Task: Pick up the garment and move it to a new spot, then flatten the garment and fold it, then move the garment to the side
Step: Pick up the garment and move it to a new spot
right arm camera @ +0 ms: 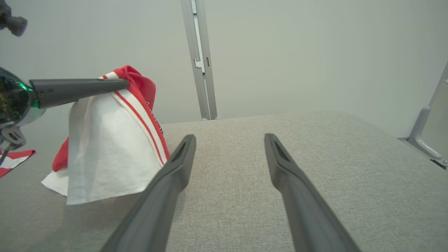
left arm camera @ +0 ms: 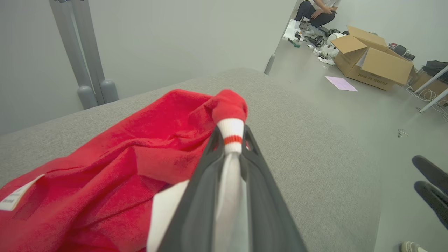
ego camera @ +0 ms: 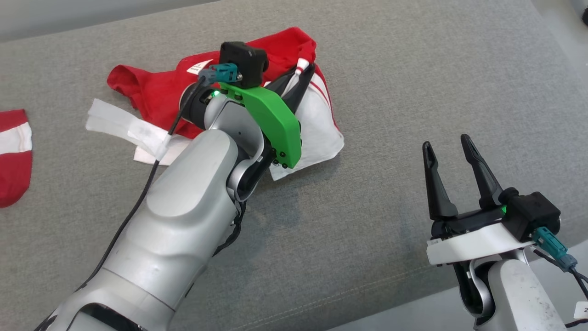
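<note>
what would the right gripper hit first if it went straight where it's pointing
Nothing nearby: right gripper points over grey surface, the red-and-white garment off to its left; maybe the far wall.

Inside a robotics lab or workshop: bare grey walls, metal frame posts, an open cardboard box, loose parts and cables strewn over the floor, a person crouched among them.

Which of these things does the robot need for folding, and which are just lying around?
For the job: red and white garment, pinched in the left hand; open right hand; grey table.
Just lying about: second red and white cloth; cardboard box; pink paper on the floor.
</note>
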